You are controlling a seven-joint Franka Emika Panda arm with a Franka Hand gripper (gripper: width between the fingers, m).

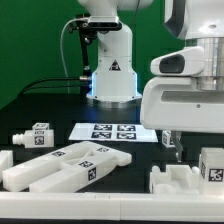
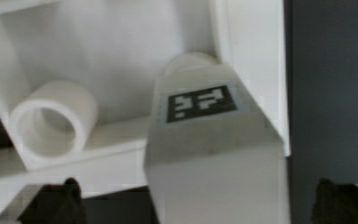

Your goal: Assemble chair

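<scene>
The chair lies in loose matte white parts with small square tags. In the wrist view a rounded-end bar with a tag on it runs between my two dark fingertips, with a gap on each side. My gripper is open around it and grips nothing. Beside the bar a short white hollow round socket sits in a boxy white part. In the exterior view my gripper hangs just above a blocky part at the front of the exterior view's right.
The marker board lies flat in the middle. A small pegged piece and a flat plate with bars lie at the exterior view's left. A tagged block stands at the far right. The robot base is at the back.
</scene>
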